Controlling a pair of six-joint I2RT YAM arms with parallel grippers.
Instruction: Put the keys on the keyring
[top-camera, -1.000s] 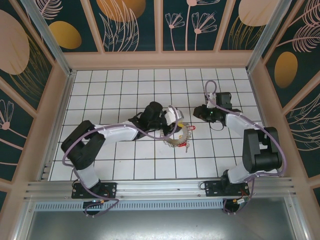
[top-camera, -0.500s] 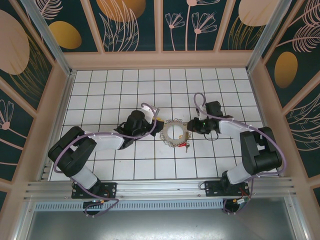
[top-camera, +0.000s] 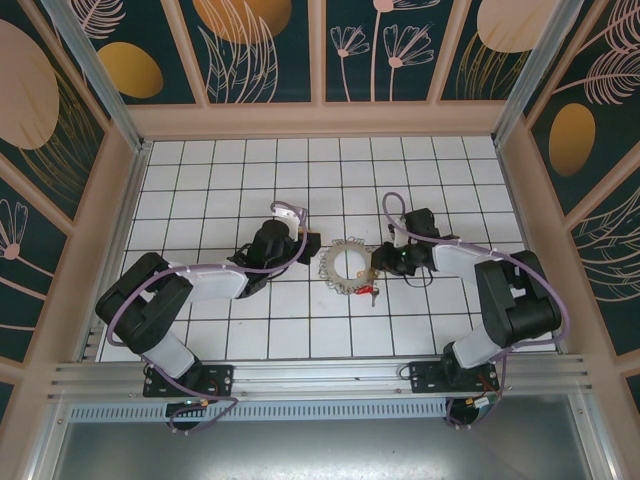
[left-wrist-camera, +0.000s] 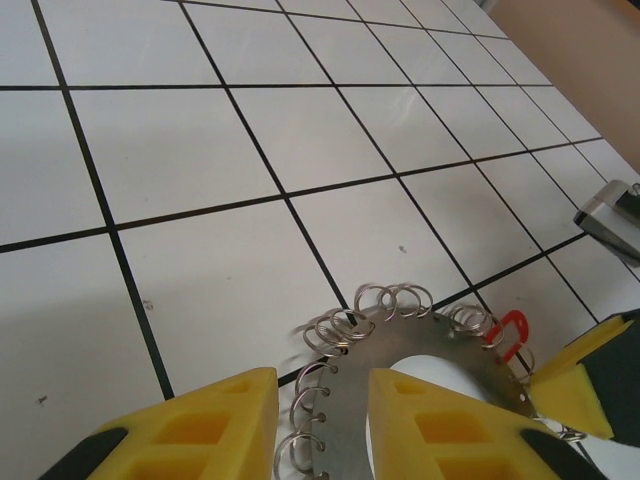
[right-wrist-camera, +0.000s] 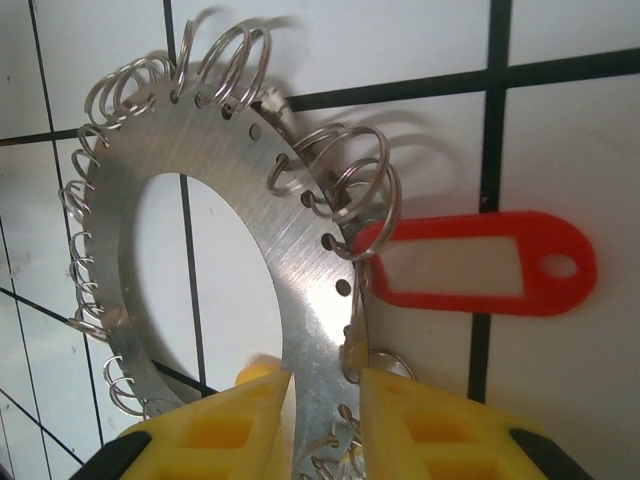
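I see keyring (right-wrist-camera: 297, 250) flat on white tiled table (top-camera: 220, 185), about mid-table, between both tools. Right tool (right-wrist-camera: 325, 425) closed on ring's flat band: one yellow finger inside hole, other outside rim. Left tool (left-wrist-camera: 322, 425) at opposite rim, fingers slightly apart, hovering above table; it pinches nothing. Red key tag (right-wrist-camera: 480, 265) lies flat on table just outside ring, beside right tool, its end overlapping rim loop.
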